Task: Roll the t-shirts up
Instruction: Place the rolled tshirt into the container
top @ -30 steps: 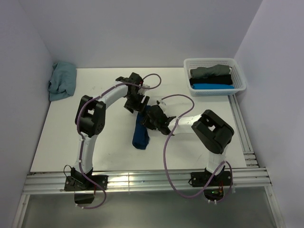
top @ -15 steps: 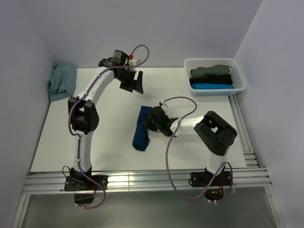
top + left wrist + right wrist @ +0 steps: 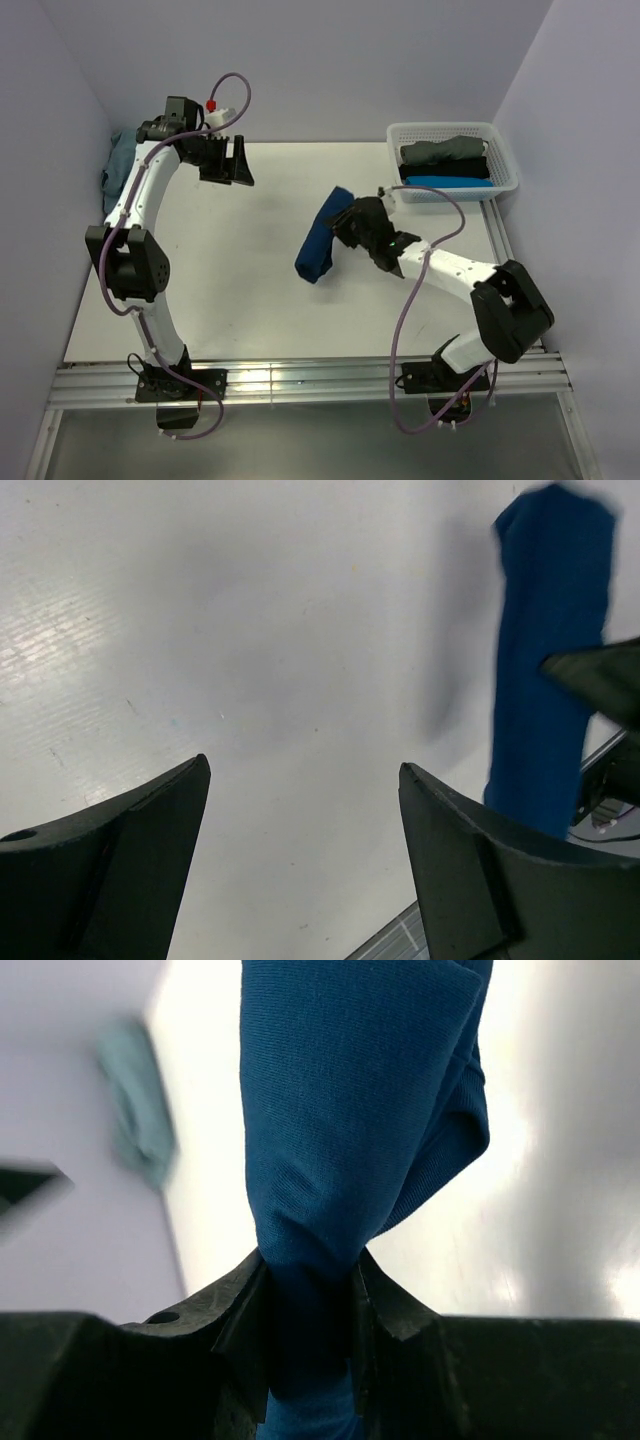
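Above bench (image 3: 230, 290) centre, navy t-shirt (image 3: 320, 245): rolled, hanging clear of the surface;
Right claw (image 3: 305, 1290): partly closed, clamped on one end of the roll;
Left claw (image 3: 302, 765): ten o'clock, spread wide, empty;
Basket (image 3: 452, 127): two o'clock

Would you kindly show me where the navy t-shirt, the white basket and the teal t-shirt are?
navy t-shirt (image 3: 320, 248): top view, middle of the bundle.
basket (image 3: 440, 126): top view, far rim.
teal t-shirt (image 3: 113, 172): top view, left part of the cloth.
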`<state>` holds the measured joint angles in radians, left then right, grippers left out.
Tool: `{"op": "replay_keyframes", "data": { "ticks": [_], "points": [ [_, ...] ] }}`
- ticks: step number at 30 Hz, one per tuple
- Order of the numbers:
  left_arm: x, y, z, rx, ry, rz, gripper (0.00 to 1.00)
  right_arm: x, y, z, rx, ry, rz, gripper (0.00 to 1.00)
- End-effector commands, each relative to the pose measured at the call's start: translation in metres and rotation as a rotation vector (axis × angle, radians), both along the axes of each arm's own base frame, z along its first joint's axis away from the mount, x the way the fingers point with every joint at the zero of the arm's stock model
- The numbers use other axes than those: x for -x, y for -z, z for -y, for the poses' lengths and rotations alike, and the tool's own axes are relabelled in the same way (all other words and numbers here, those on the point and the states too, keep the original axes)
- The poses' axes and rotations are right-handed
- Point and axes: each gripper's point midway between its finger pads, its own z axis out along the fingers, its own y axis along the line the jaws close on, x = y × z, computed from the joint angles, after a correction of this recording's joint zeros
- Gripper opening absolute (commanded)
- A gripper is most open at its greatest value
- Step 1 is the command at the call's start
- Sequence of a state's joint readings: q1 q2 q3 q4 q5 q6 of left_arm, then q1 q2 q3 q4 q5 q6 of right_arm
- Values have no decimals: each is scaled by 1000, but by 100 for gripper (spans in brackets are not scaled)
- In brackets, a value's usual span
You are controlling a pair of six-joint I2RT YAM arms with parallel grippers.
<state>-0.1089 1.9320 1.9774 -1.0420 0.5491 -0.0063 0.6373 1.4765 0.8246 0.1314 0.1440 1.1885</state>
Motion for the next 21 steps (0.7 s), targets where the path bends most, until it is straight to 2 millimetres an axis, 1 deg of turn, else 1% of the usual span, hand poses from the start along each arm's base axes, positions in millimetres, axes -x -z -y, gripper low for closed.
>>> {"op": "replay_keyframes", "data": {
  "ticks": [1,2,4,5,7,8,9,10,11,12,13,15,16,17,18,19,20,21],
  "points": [
    [6,-16,6,17,60,86,82,-41,-80,40,-69,160,154,0],
    [7,-16,6,17,62,85,82,-57,-104,65,-78,228,196,0],
    [8,-16,8,23,69,86,81,-70,-119,92,-71,284,216,0],
    [9,-15,7,23,69,80,81,-85,-134,125,-71,367,245,0],
    [8,-14,8,24,73,85,81,-94,-141,160,-63,455,244,0],
    [8,-12,7,20,70,81,81,-102,-144,196,-60,537,254,0],
    [9,-10,7,21,71,74,81,-105,-148,213,-75,586,267,0],
    [9,-9,8,24,76,74,81,-108,-146,228,-77,624,268,0],
    [10,-6,8,25,78,66,81,-112,-147,256,-79,690,273,0],
    [11,-5,9,28,82,62,81,-116,-149,268,-77,717,285,0],
    [11,-3,9,27,85,59,81,-124,-139,273,-68,732,265,0],
    [12,0,9,31,87,51,81,-136,-147,307,-73,801,294,0],
    [12,1,9,30,87,48,81,-147,-133,312,-78,801,274,0],
    [12,2,10,33,91,45,81,-155,-134,317,-98,811,282,0],
    [12,4,10,33,92,42,80,-162,-134,329,-110,835,296,0],
    [11,5,10,34,89,38,80,-172,-115,332,-117,836,265,0],
    [10,6,10,33,88,36,80,-181,-117,335,-131,842,273,0],
    [9,7,10,33,89,34,81,-189,-115,338,-148,852,271,0]
  ]
}}
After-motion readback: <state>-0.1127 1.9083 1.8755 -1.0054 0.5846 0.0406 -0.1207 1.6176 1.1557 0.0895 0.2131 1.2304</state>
